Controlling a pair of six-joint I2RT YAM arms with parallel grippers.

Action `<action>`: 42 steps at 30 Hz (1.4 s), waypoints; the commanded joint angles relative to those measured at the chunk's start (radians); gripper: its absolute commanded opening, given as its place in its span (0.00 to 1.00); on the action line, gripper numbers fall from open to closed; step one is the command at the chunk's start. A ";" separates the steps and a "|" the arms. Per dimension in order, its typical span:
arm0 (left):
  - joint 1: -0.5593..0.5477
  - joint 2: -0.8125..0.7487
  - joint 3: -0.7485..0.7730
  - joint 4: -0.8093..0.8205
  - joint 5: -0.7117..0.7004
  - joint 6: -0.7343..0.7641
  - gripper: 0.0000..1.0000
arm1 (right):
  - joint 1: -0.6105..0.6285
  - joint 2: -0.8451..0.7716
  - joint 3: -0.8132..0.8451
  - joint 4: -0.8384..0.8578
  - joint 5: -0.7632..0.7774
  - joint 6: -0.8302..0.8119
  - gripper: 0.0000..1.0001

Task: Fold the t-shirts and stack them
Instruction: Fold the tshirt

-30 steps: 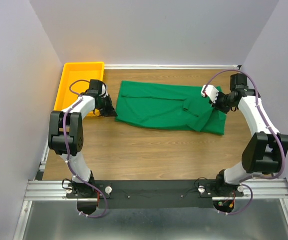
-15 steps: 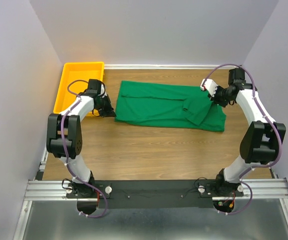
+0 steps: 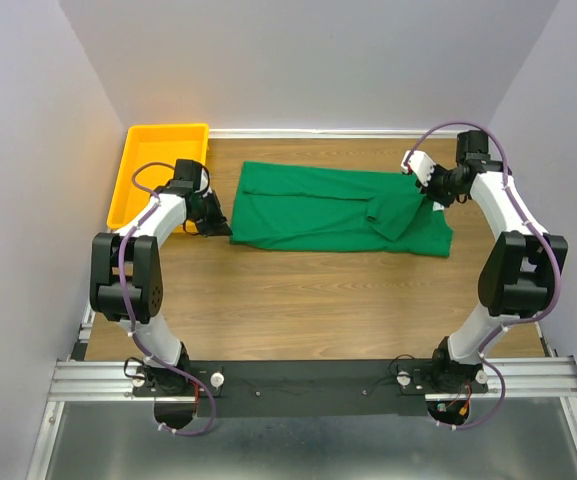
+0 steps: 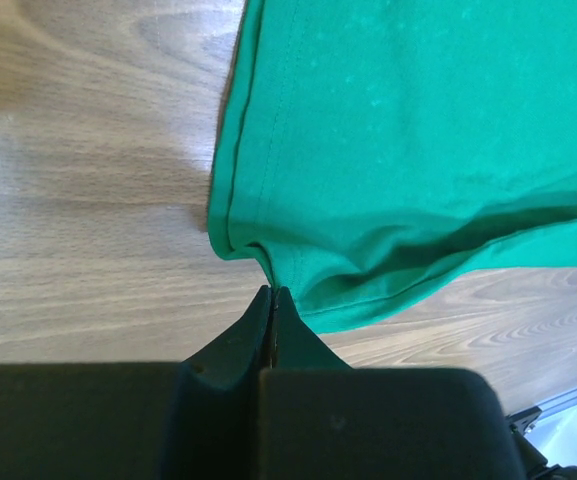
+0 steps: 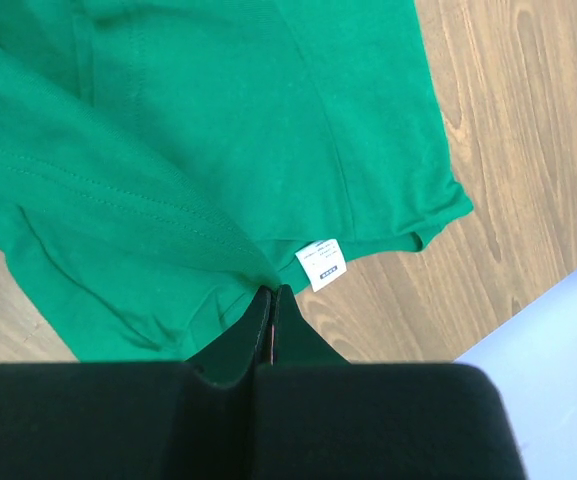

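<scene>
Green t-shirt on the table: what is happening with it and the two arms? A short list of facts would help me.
t-shirt: green, lying lengthwise left to right on the wooden table, with folds near its right end
left gripper: shut, pinching the near left corner of the cloth
right gripper: shut, pinching the cloth close to the white label
tray: yellow, far left corner, apart from the cloth
</scene>
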 commanded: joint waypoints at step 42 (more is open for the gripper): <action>-0.002 0.301 0.386 -0.105 -0.034 0.051 0.00 | -0.007 0.068 0.048 0.123 0.055 0.080 0.00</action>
